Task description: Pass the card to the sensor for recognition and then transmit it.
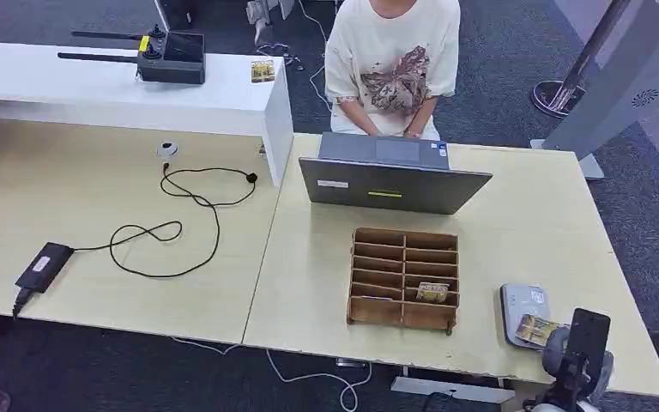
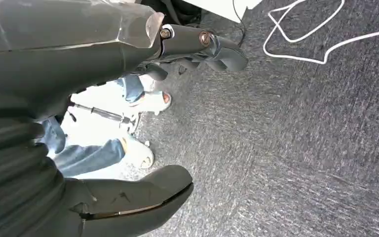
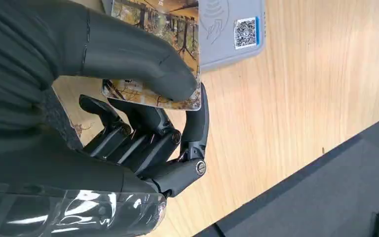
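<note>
Seen close from the right wrist: right hand [image 3: 148,123] pinching a picture card [image 3: 165,29] between thumb and dark fingers, held over the grey sensor [image 3: 232,34] with its QR sticker [image 3: 246,31]; from the head view, just a small card [image 1: 535,329] at the sensor's [image 1: 523,302] near edge, by the table's [image 1: 532,223] right front corner. From the left wrist: left hand [image 2: 197,47] hanging over grey carpet [image 2: 286,148], fingers stretched out, nothing in them, a person's shoes [image 2: 140,153] nearby. Further left on the table, a wooden slotted rack [image 1: 404,279] holding another card [image 1: 432,292], an open laptop [image 1: 392,183] with a seated person [image 1: 392,64] behind it. No writing legible.
</note>
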`<state>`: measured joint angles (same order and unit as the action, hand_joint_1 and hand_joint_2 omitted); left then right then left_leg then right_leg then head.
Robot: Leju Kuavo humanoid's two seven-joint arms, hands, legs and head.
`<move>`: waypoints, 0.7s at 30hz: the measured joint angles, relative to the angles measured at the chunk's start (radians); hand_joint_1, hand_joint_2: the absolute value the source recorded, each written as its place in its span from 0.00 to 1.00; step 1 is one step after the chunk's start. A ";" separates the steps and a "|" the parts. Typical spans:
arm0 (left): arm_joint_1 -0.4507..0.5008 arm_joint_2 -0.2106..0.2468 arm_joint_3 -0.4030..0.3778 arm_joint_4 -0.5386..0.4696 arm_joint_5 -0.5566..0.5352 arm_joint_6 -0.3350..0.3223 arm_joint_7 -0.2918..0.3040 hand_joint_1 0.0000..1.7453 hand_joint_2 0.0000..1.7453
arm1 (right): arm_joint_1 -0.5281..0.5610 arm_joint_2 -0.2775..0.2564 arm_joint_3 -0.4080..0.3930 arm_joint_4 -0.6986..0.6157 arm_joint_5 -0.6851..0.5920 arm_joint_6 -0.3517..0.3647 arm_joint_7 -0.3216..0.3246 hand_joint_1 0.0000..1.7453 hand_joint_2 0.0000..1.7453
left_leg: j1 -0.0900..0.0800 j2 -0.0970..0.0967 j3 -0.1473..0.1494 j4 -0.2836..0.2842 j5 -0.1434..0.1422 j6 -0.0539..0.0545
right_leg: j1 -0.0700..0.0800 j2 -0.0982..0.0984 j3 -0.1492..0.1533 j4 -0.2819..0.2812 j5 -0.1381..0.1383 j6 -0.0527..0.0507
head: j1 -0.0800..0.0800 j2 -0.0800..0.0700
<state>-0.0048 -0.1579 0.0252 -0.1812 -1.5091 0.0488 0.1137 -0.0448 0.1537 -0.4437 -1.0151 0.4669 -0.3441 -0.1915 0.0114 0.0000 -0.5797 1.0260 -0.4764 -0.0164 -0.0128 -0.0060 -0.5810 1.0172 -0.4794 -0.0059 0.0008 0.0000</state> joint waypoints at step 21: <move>0.000 0.000 0.000 0.000 0.001 0.002 0.000 0.00 1.00 | -0.044 -0.014 -0.001 0.099 0.093 -0.105 0.001 1.00 1.00 | 0.000 0.000 0.000 0.000 0.000 0.000 | 0.000 0.000 0.000 0.000 0.000 0.000 | 0.000 0.000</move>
<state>-0.0048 -0.1575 0.0252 -0.1812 -1.5080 0.0507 0.1137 -0.0885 0.1400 -0.4444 -0.9159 0.5597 -0.4494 -0.1907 0.0114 0.0001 -0.5796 1.0260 -0.4761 -0.0161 -0.0128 -0.0060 -0.5808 1.0172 -0.4792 -0.0057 0.0011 0.0000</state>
